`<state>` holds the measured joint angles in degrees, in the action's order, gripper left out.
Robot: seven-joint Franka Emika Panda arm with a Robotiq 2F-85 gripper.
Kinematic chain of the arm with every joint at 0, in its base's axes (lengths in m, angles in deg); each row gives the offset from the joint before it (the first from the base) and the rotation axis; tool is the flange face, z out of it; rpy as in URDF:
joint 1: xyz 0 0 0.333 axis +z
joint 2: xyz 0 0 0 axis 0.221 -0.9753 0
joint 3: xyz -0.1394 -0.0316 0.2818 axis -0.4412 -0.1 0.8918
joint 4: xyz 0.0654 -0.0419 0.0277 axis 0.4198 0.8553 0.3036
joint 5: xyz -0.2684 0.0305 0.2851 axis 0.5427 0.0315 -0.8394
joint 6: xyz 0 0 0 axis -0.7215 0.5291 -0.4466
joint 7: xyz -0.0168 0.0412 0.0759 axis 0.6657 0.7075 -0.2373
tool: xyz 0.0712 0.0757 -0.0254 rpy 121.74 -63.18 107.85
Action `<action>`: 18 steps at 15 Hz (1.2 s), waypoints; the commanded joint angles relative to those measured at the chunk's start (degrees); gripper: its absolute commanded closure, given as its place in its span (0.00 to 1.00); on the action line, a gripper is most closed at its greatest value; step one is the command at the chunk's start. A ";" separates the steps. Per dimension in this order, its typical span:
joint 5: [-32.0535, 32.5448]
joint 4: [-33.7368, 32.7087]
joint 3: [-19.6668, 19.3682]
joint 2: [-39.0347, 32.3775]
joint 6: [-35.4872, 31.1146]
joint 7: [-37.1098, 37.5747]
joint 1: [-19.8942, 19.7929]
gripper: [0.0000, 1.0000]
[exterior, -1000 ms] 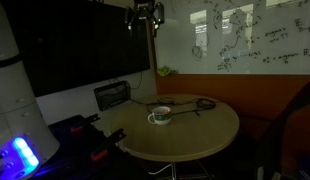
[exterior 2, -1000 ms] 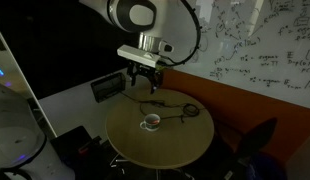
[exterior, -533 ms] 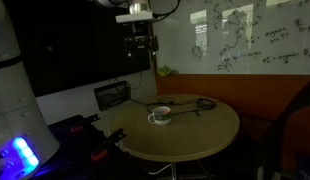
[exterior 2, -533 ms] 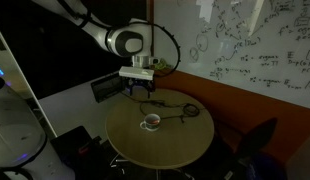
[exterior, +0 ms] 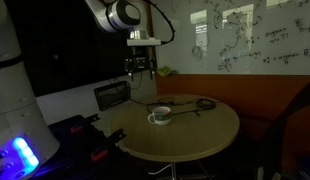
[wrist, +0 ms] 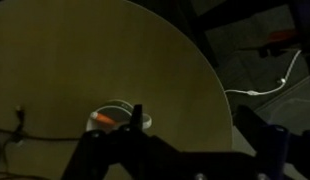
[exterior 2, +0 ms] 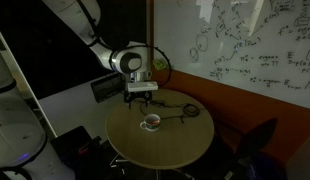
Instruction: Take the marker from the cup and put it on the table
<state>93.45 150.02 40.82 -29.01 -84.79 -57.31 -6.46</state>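
The white cup [exterior: 160,115] stands near the middle of the round tan table [exterior: 195,135] in both exterior views; it also shows on the table [exterior 2: 180,140] as a small pale cup [exterior 2: 151,122]. In the wrist view the cup [wrist: 113,116] holds the orange marker [wrist: 107,118], which lies inside it. My gripper [exterior: 141,68] hangs above the table's far edge, well above and behind the cup; it also shows in an exterior view [exterior 2: 142,96]. Its two fingers stand wide apart in the wrist view [wrist: 200,135], open and empty.
A black looped cable [exterior: 190,104] lies on the table behind the cup. A dark box [exterior: 113,95] stands beyond the table by the wall. A whiteboard [exterior: 245,35] covers the back wall. A chair [exterior 2: 257,140] stands at the table's side.
The arm has come down from high above toward the table's far edge, nearer the cup. The cup and the marker have not moved.
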 commanded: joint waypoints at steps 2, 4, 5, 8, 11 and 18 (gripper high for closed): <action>8.09 -3.15 2.62 -6.10 -4.09 -7.09 -2.07 0.00; 13.24 -4.45 3.10 -8.96 -6.44 -8.22 -2.18 0.00; 15.86 -5.16 3.35 -10.13 -7.22 -8.74 -2.12 0.00; 16.12 -5.03 4.41 -10.55 -6.44 -6.27 -2.69 0.00; 16.07 -5.04 4.66 -10.62 -6.45 -6.31 -3.08 0.00; 17.73 -6.13 5.12 -12.75 -7.55 -7.25 -3.02 0.00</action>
<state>109.00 145.08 44.57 -39.79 -91.47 -64.01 -8.53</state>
